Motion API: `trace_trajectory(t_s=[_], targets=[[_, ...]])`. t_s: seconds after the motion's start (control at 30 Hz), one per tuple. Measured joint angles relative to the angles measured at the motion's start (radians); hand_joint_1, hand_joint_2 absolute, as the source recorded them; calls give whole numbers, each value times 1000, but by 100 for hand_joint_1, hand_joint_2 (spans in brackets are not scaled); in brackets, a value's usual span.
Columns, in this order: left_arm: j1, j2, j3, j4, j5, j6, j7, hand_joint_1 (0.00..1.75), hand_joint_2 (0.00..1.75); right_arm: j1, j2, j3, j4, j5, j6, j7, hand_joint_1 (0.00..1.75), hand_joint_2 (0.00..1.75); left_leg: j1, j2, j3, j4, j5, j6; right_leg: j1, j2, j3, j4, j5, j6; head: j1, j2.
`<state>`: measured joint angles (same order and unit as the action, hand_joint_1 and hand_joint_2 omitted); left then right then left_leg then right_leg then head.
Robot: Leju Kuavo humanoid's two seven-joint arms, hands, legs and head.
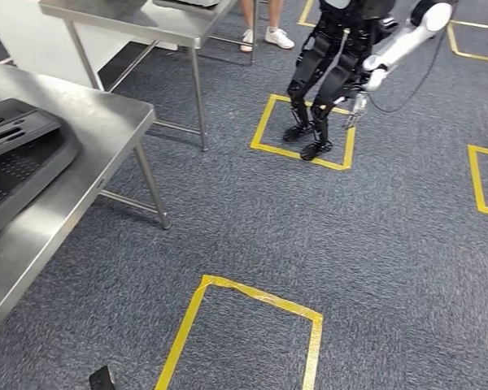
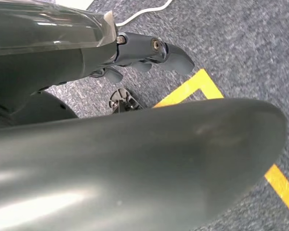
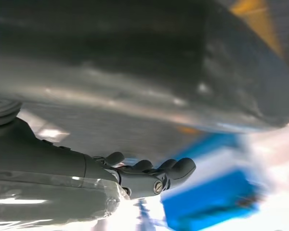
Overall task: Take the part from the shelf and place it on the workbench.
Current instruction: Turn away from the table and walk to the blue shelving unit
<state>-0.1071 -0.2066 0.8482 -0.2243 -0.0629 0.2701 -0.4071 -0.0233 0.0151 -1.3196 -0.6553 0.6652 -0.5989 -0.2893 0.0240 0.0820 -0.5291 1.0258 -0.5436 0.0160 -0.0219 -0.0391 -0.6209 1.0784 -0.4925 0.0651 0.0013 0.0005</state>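
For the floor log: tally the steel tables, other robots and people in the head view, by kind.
Steel tables: 2
Other robots: 1
People: 1, legs and shoes alone in frame
Total: 4

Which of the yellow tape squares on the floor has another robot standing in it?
The far yellow tape square, beyond the metal tables; the other robot's black feet stand inside it. The near square holds nothing.

Dark grey part (image 1: 17, 158) on the steel workbench (image 1: 100, 122) cut off by the left edge, second robot (image 1: 340, 65) cropped above the waist, person's legs (image 1: 263, 24) cropped above the ankles, blue shape (image 3: 212, 197) past the right hand (image 3: 154, 175) smeared by blur.
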Motion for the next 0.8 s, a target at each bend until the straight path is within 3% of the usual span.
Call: trace_trajectory(t_s=[0.07,0.13,0.2,0.27,0.33,0.37,0.4,0.43,0.5,0.53,0.6,0.63,0.7,0.73,0.8], targets=[[0,0,7,0,0,4,0,0,0,-10,16,-10,93,21,-12,52,0,0,-3,17,10,-1,-9,-14,9,-15,26,-53,9,-13,-1,0],[-3,0,12,0,0,5,-2,0,0,-13,33,-14,166,44,-14,110,0,0,-1,29,21,-5,-15,-27,14,4,26,-50,3,-30,-2,0],[-6,0,14,0,0,6,-7,0,0,-17,55,-15,222,64,-14,155,0,0,4,1,21,13,-35,-36,12,23,31,-55,2,-46,-3,0],[-4,1,17,0,0,6,-12,0,0,-27,78,-15,264,76,-13,173,0,0,3,-49,-21,104,-85,-36,11,44,35,-58,2,-61,-5,0],[3,3,21,0,0,6,-13,0,0,-36,96,-15,295,83,-10,180,0,0,-4,-67,-89,229,-130,-30,14,70,37,-57,1,-69,-6,0],[6,4,21,0,0,6,-15,0,0,-37,104,-15,308,86,-5,183,0,0,-7,-70,-114,265,-131,-27,17,85,38,-57,0,-72,-6,0],[7,5,21,0,0,4,-17,0,0,-38,111,-14,319,91,2,187,0,0,-10,-72,-124,268,-113,-22,19,101,41,-57,-2,-73,-6,0],[7,6,22,0,0,2,-21,0,0,-37,118,-13,329,97,11,189,0,0,-13,-76,-120,236,-78,-16,21,117,45,-57,-3,-74,-6,0],[6,8,22,0,0,-5,-29,0,0,-39,130,-10,345,111,27,190,0,0,-16,-108,-81,119,0,-2,24,144,50,-56,-6,-73,-6,0],[6,9,22,0,0,-8,-32,0,0,-41,135,-7,351,119,34,189,0,0,-16,-127,-63,68,22,1,25,158,49,-54,-8,-70,-5,0],[6,11,22,0,0,-14,-38,0,0,-41,143,0,361,133,47,187,0,0,-15,-148,-45,24,28,3,24,180,44,-52,-9,-63,-5,0],[5,11,22,0,0,-17,-40,0,0,-39,145,5,365,142,54,185,0,0,-15,-141,-42,16,27,3,22,191,42,-53,-9,-57,-5,0],[3,11,22,0,0,-24,-44,0,0,-35,151,15,374,159,70,182,0,0,-12,-122,-35,8,29,10,22,169,38,-42,-20,-45,-3,0],[3,11,22,0,0,-27,-45,0,0,-36,154,21,378,169,77,180,0,0,-9,-109,-32,4,29,15,23,140,26,-17,-37,-38,-2,0],[7,11,22,0,0,-32,-47,0,0,-43,158,36,383,190,88,177,0,0,-8,-79,-25,1,25,20,20,75,-29,94,-93,-26,1,0]])
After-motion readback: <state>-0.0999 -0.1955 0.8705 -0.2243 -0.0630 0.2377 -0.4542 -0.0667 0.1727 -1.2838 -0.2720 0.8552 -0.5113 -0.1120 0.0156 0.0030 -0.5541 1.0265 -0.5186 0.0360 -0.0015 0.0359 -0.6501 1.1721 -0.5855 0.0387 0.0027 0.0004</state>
